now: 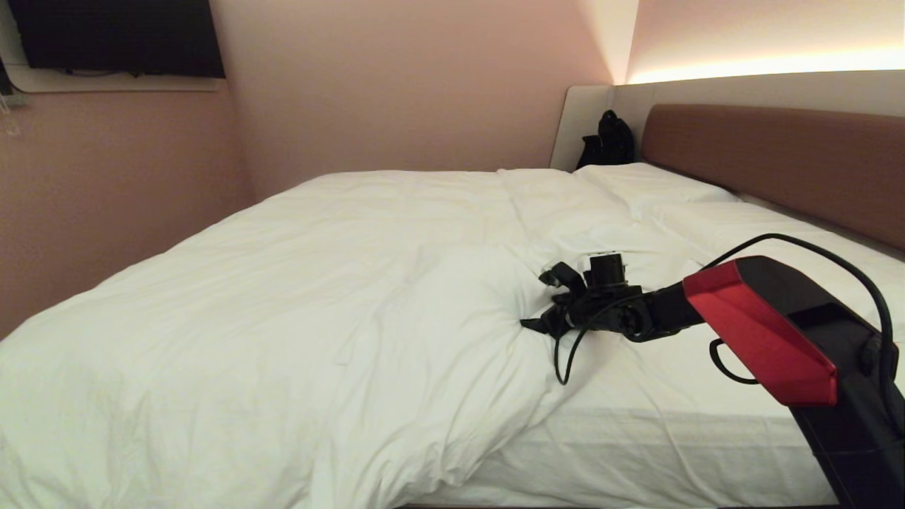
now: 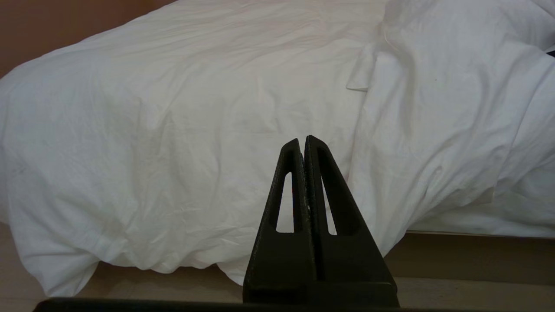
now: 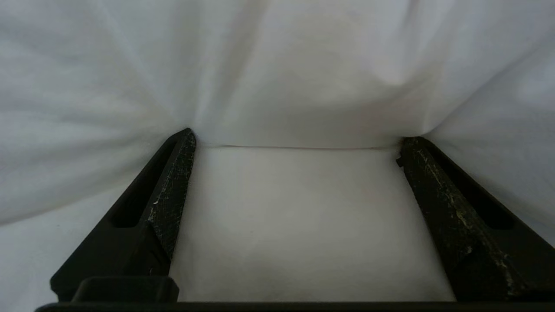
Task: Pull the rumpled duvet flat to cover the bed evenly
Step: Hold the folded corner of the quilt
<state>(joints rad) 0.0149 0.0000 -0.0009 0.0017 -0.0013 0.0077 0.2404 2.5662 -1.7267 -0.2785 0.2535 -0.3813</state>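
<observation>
Right end effector (image 1: 543, 300) spread wide against duvet (image 1: 297, 297) edge, left end effector (image 2: 302, 143) closed, parked

Nothing to read here: no lettering, label, brand mark or number shows on any surface across the head view or either wrist view.

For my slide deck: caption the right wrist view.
Open right gripper pressed against the edge of the white duvet, bare sheet between its fingers.
</observation>
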